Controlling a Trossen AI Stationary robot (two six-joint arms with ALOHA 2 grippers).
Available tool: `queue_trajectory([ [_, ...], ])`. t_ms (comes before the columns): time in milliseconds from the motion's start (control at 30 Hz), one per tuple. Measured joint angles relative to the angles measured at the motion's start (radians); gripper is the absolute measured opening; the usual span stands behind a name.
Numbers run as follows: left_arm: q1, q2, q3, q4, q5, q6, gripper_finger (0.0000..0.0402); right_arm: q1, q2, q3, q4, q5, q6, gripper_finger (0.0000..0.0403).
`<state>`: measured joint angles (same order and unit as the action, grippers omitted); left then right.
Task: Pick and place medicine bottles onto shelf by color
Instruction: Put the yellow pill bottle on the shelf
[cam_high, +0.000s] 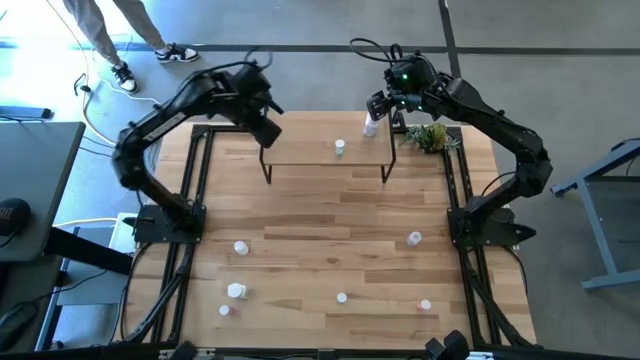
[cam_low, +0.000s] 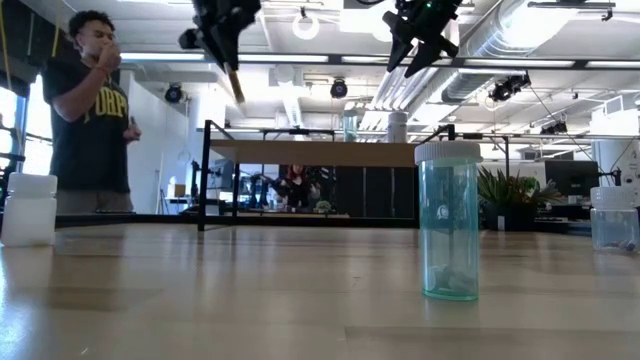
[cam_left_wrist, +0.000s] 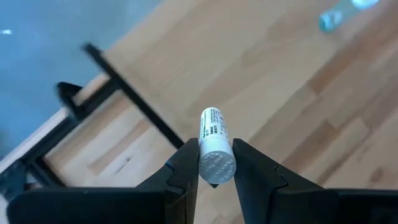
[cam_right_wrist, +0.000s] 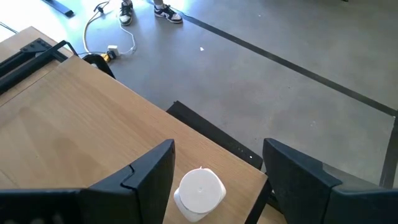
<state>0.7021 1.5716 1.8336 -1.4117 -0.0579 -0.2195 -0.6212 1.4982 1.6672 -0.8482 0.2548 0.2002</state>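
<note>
The big slatted wooden surface (cam_high: 330, 230) carries everything, and most of the small white plastic medicine bottles lie scattered well apart on its near half, which I take to mean the sorting is only partly done. At the far edge stands the small raised light-wood shelf on thin black legs (cam_high: 325, 153), high enough that both arms must come at it from above.

The left arm reaches over the shelf's left end. Its left gripper (cam_left_wrist: 216, 167) is clamped on a slim white labelled bottle with a ribbed cap (cam_left_wrist: 214, 143), pinched by the cap end so the body points ahead and down toward the board, probably so it can be stood up there.

The right gripper (cam_right_wrist: 214, 171) hangs over the shelf's far right corner with its fingers spread wide on either side of a white-capped bottle (cam_right_wrist: 199, 190) that stands on the board; nothing is held, which looks like a release.

A smaller teal-tinted bottle (cam_high: 340, 147) stands near the shelf's middle. A clear teal-tinted bottle with a white cap (cam_low: 447, 220) stands upright on the near surface, waiting.
</note>
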Motion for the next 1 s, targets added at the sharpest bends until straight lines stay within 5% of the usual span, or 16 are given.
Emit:
queue_trajectory([
  [333, -0.002, 0.159, 0.063, -0.074, 0.111, 0.135, 0.0074, 0.000, 0.000, 0.000, 0.000, 0.000, 0.000, 0.0236],
  [1000, -0.037, 0.224, 0.100, -0.155, -0.008, 0.174, 0.0074, 0.000, 0.000, 0.000, 0.000, 0.000, 0.008, 0.0236],
])
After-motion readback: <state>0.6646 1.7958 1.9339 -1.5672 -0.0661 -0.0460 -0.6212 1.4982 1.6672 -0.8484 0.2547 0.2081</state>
